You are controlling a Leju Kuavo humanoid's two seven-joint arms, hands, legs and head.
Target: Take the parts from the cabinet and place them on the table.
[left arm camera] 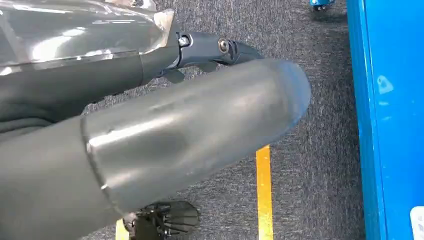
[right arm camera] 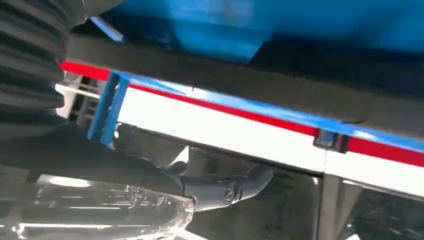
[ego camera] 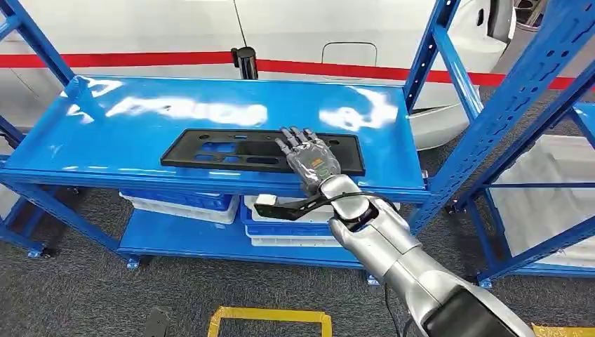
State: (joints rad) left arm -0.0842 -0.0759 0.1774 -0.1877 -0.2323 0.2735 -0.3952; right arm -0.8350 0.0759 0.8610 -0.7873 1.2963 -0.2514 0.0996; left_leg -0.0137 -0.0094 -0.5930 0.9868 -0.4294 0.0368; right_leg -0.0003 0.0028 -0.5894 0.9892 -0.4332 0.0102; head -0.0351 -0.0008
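A long flat black part (ego camera: 231,149) with several cutouts lies across the top level of the blue cabinet rack (ego camera: 140,116), near its front edge. My right hand (ego camera: 309,156) reaches over the part's right portion with its fingers spread flat and nothing gripped. I cannot tell whether it touches the part. The right wrist view shows the part (right arm camera: 225,85) as a dark band against the blue shelf, with one dark finger (right arm camera: 225,190) stretched out beside it. My left hand (left arm camera: 175,135) hangs beside the rack over grey carpet and holds nothing.
Blue and white bins (ego camera: 182,203) sit on the lower shelf. A black cylinder (ego camera: 244,62) stands at the shelf's back edge, holding a red belt before a white car body. A second blue rack (ego camera: 519,91) stands at the right. Yellow tape (ego camera: 270,316) marks the floor.
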